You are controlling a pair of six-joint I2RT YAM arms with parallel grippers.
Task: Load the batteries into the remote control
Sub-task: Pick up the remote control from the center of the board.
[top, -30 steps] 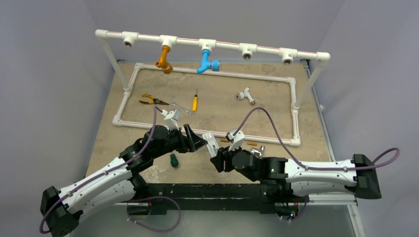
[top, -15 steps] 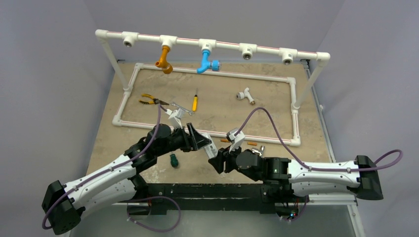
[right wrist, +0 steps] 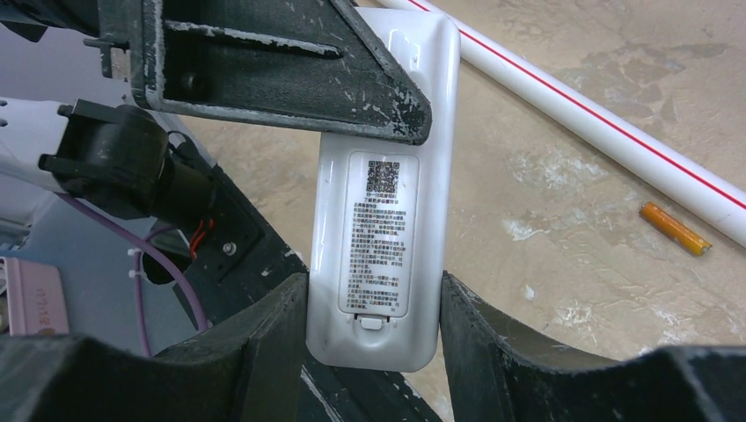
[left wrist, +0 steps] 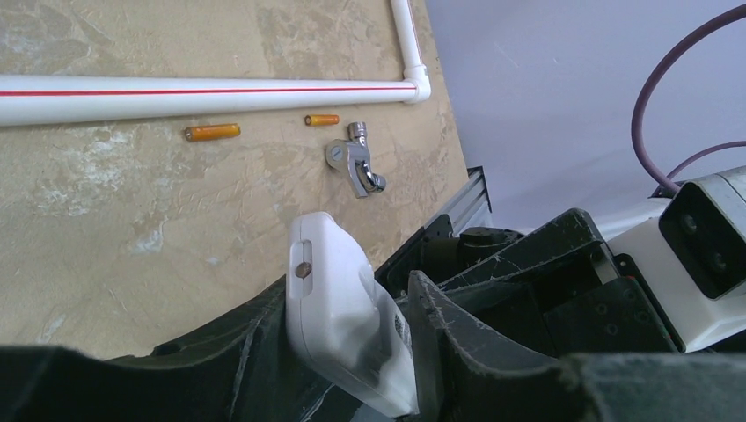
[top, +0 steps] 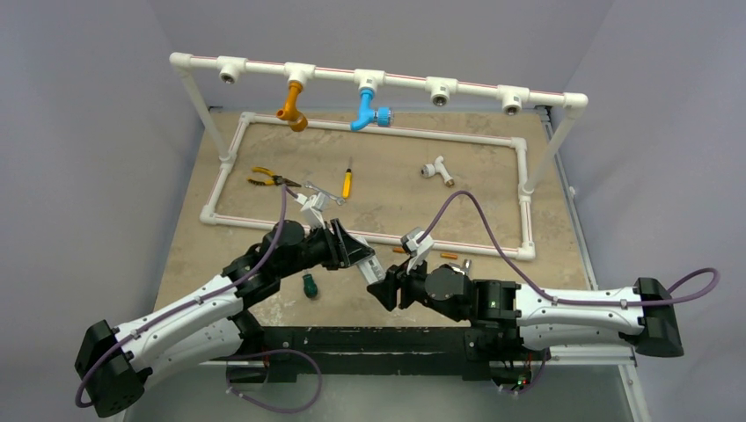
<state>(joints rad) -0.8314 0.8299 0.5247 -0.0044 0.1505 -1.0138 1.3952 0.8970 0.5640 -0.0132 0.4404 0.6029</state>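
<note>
Evidently the right gripper (right wrist: 371,290) is clamping the light, stiff, slick remote control (right wrist: 380,237) by its long edges, the left gripper (left wrist: 347,294) seemingly pinching its other end; the batteries (right wrist: 675,229) are lying at three o'clock of it

**Top view.** The left end effector (top: 361,257) and right end effector (top: 388,286) meet near the middle of the near edge of the bench (top: 198,264). A white remote control (top: 376,270) spans the gap between them; the grip itself is too small to resolve. Two orange batteries (top: 400,250) lie just beyond, beside the near rail of a white pipe frame (top: 523,220). Inside the frame are pliers (top: 268,179), a yellow-handled screwdriver (top: 347,183) and a white pipe fitting (top: 435,169). An orange tap (top: 293,105) and a blue tap (top: 368,110) hang from the raised rail (top: 400,82) at the far edge.
</note>
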